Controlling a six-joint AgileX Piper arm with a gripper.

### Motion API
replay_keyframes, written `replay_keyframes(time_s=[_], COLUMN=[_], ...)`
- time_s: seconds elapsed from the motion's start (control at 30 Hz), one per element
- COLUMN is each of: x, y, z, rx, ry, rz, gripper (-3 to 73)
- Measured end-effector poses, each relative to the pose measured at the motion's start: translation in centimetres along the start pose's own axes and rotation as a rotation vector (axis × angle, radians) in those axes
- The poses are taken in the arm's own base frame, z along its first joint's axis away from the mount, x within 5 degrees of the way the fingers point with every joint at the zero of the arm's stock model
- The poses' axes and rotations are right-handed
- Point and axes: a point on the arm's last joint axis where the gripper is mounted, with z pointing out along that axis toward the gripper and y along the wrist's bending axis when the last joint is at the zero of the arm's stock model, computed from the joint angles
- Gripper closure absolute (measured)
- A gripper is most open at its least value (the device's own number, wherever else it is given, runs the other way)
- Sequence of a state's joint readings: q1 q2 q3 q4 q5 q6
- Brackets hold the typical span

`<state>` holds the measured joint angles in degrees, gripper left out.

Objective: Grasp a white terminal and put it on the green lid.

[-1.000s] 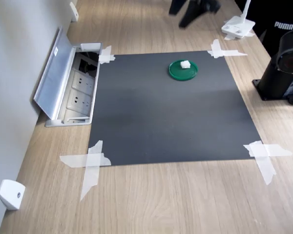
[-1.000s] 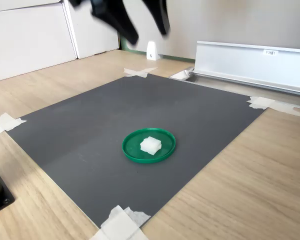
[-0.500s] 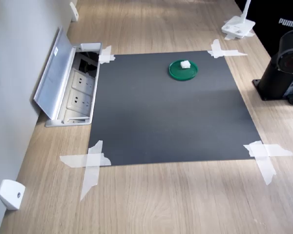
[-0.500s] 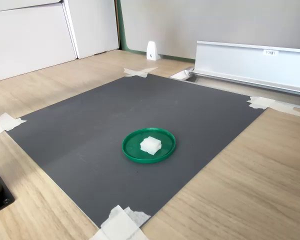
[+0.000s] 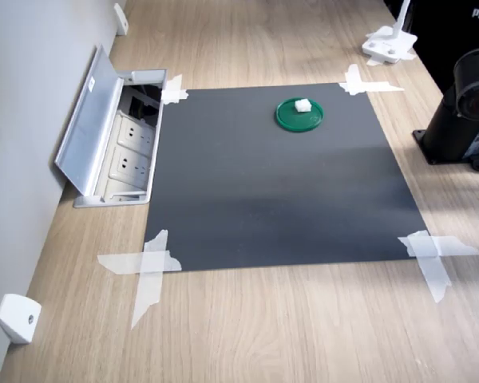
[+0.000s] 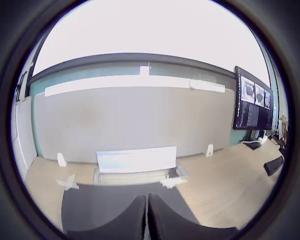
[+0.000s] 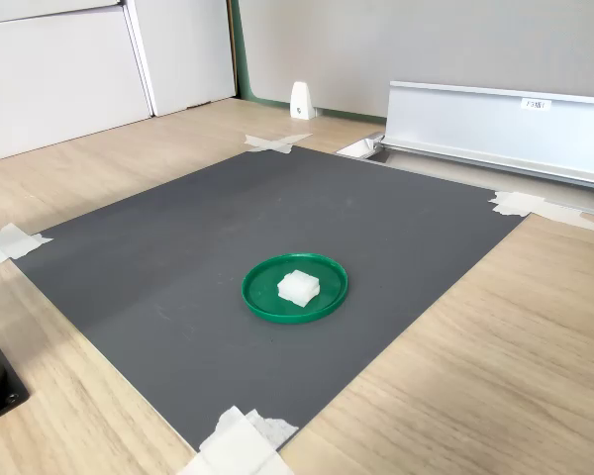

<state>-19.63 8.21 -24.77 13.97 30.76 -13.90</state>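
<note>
A dark mat [image 5: 279,183] taped to a wooden desk fills both exterior views. The white terminal [image 7: 298,287] sits on the green lid [image 7: 262,302], centre frame. In the wrist view the gripper [image 6: 146,220] is pressed together, raised. A bump could dislodge the block.

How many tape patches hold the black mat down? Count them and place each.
4, one per corner of the black mat, in the first exterior view: far-left tape, far-right tape, near-left tape, near-right tape. None looks hidden.
</note>
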Motion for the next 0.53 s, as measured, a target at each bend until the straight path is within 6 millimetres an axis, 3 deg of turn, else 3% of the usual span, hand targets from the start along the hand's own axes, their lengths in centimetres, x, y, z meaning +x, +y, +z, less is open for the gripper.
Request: replay_keyframes(time_s=[0.13,0.53], x=[2.7,4.9], y=[0.4,-0.1], z=[-0.6,-0.4], rx=[-0.025,-0.023], ry=[0.083,0.065], rz=[-0.003,-0.123], gripper=[70.1,70.1])
